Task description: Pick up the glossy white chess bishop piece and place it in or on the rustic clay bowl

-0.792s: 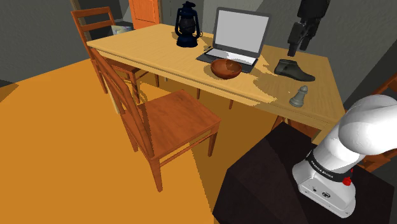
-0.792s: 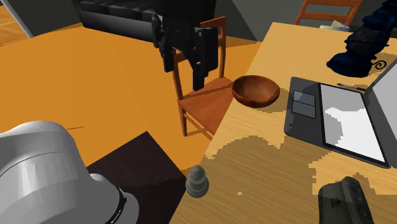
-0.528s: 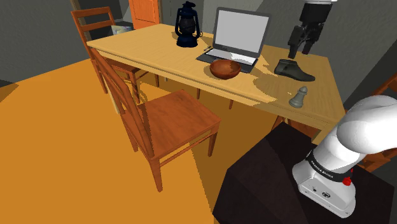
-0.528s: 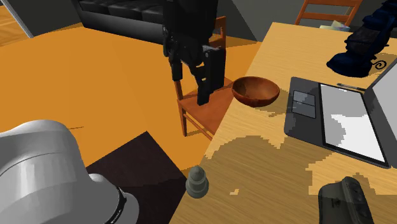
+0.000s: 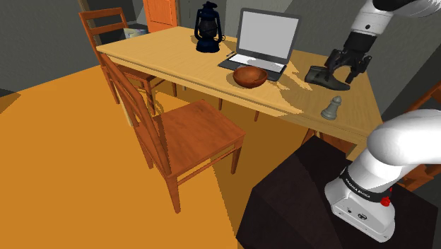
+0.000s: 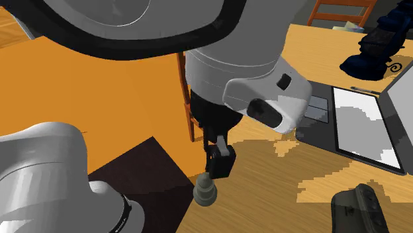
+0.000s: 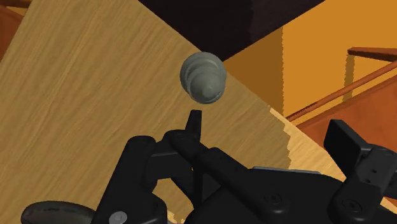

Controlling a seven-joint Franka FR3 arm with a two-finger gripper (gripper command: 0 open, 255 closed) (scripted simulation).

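Near the table's (image 5: 177, 60) front corner, at the right of the shoulder view and close to the stand, the bishop (image 5: 332, 107) stands upright on its base, drawn grey rather than white. My gripper (image 5: 345, 69) hangs above and behind it, with a dark shoe (image 5: 325, 76) off to one side, with its two fingers spread apart and nothing between them. From the hand's own camera I look almost straight down on the bishop's rounded head, ahead of the fingers and not yet between them. I judge the piece to be small, stiff and light, with a smooth turned surface that will slip if I pinch a bulge. The narrow waist under the head looks like the best place to close on, coming down from above with a finger on each side. Its base is small and it sits near the table's edge, so a sideways nudge could tip it or send it off. The brown bowl (image 5: 251, 76) waits in front of the laptop (image 5: 265, 35), well apart, towards the upper middle of the shoulder view.
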